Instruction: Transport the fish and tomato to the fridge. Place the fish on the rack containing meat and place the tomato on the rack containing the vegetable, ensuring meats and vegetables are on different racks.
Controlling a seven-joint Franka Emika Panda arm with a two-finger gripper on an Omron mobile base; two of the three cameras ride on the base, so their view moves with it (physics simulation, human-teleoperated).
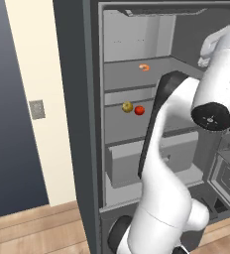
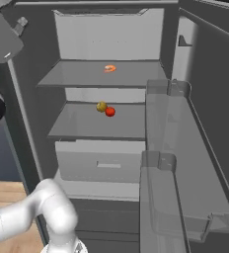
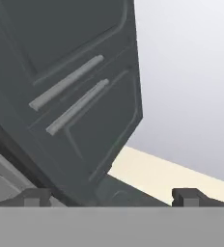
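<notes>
The fridge [image 1: 92,124] stands open, showing its pale grey inside. On the middle shelf [image 2: 87,126] the red tomato [image 2: 110,111] [image 1: 139,110] lies right beside the yellow-green vegetable [image 2: 101,106] [image 1: 127,106]. One shelf higher [image 2: 82,74] sits the orange-pink meat [image 2: 109,68] [image 1: 144,67], alone. The fish is out of view. My gripper [image 3: 111,198] is open, its two dark fingertips [image 3: 36,197] far apart with nothing between them. It faces dark grey cabinet fronts [image 3: 61,96], away from the shelves.
The open fridge door with clear bins [image 2: 166,163] juts out on the right. A pull-out drawer [image 2: 99,163] sits under the middle shelf. My white arm [image 1: 161,163] crosses in front of the fridge. A cream wall with a switch plate [image 1: 36,109] is on the left.
</notes>
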